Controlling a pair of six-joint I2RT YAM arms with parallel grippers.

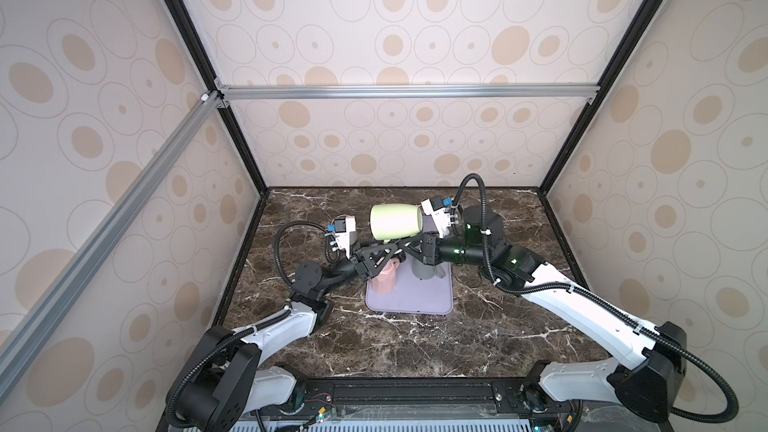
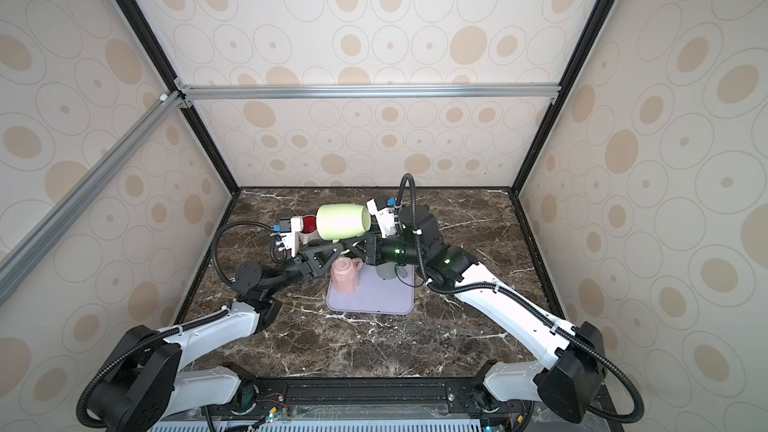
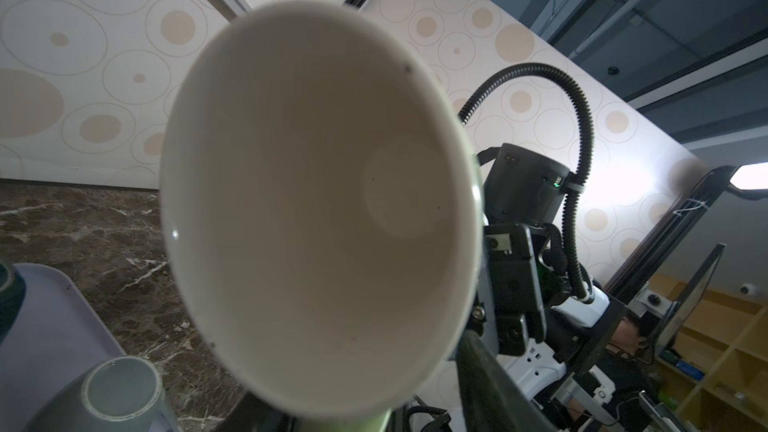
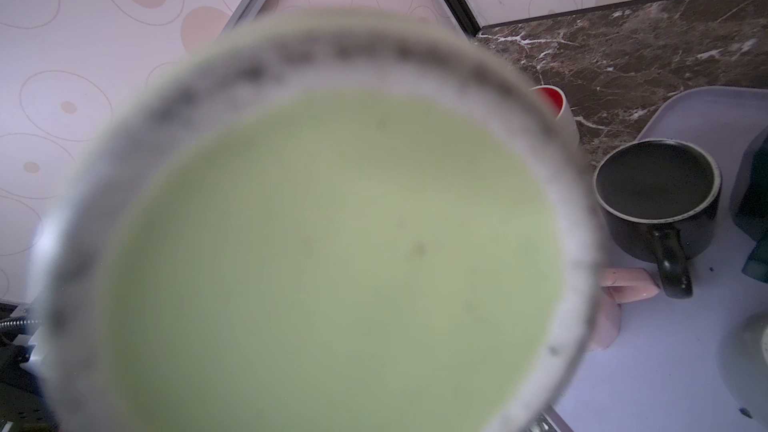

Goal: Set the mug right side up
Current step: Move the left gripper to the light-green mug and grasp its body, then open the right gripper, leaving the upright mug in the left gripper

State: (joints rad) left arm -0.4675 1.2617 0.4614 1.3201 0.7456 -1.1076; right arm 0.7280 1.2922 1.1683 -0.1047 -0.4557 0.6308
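so the green mug (image 1: 395, 221) is sideways in midair, right pincer (image 1: 409, 245) gripping it, can't tell how wide the left pincer (image 1: 390, 249) is

You get soft, even light in both top views, with only faint shadows on the tabletop (image 1: 415, 347) and some bowing toward the edges. In your right wrist view the green mug (image 4: 324, 268) fills the frame, badly blurred. In your left wrist view what may be a lamp (image 3: 748, 178) flares white at the edge
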